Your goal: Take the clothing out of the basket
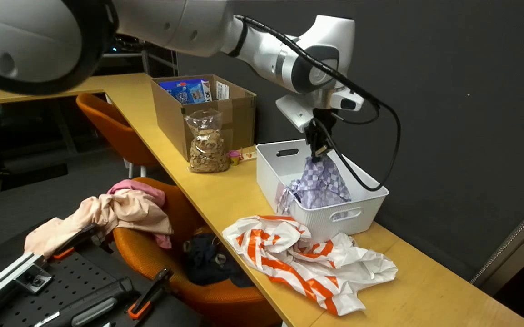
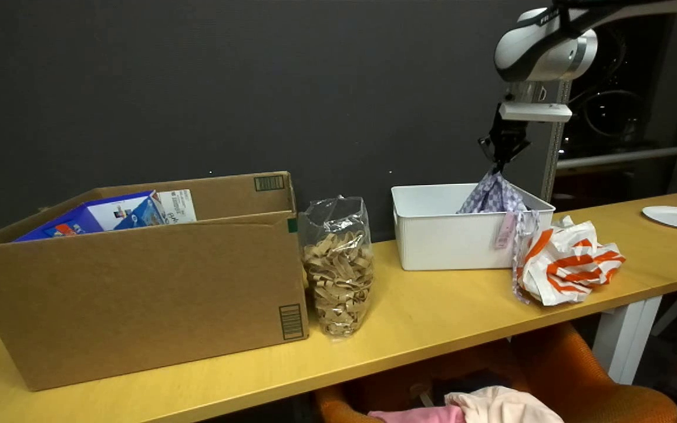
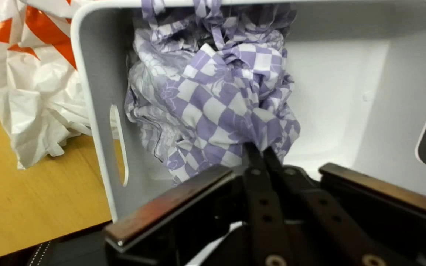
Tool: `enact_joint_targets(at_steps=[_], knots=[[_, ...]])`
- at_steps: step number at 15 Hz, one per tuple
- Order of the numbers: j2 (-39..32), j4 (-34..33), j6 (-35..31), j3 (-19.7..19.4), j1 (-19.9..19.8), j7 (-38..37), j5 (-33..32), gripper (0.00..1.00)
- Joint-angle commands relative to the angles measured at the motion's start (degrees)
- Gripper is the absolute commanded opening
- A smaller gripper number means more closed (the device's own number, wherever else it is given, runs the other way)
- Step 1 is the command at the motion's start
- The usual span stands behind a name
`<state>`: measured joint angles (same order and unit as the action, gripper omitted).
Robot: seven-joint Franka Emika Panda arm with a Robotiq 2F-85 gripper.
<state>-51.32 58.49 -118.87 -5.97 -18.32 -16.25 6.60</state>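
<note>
The clothing is a purple and white checkered cloth (image 1: 323,188), bunched inside the white basket (image 1: 275,181). In both exterior views its top is drawn up to a peak at my gripper (image 1: 317,157). My gripper (image 2: 497,169) is shut on this peak of the cloth (image 2: 494,197), above the rim of the basket (image 2: 450,244). Straps and a pink tag hang outside over the basket's wall. In the wrist view the gripper's fingertips (image 3: 259,147) pinch the cloth (image 3: 213,107), and its lower part lies in one end of the basket (image 3: 331,111).
A crumpled white and orange plastic bag (image 1: 307,268) lies against the basket. A clear bag of brown filling (image 2: 338,282) and a large cardboard box (image 2: 156,311) stand on the same table (image 2: 432,305). A dark wall (image 1: 448,136) is close behind. An orange chair (image 1: 139,259) holds other clothes.
</note>
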Motion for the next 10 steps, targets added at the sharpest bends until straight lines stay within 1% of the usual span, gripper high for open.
enact_joint_targets(at_steps=[1, 4, 5, 8, 10], knots=[[11.40, 13.97, 0.33, -1.21, 4.30, -1.42, -3.07, 0.01], [18.42, 22.46, 1.58, -0.23, 7.80, 0.12, -6.19, 0.01], [20.37, 25.10, 2.55, -1.11, 10.03, 0.26, -6.51, 0.01], [26.23, 33.49, 4.63, -1.10, 15.50, -1.73, -11.16, 0.01], [30.21, 39.68, 3.50, -0.60, 18.94, -2.76, -15.05, 0.01]])
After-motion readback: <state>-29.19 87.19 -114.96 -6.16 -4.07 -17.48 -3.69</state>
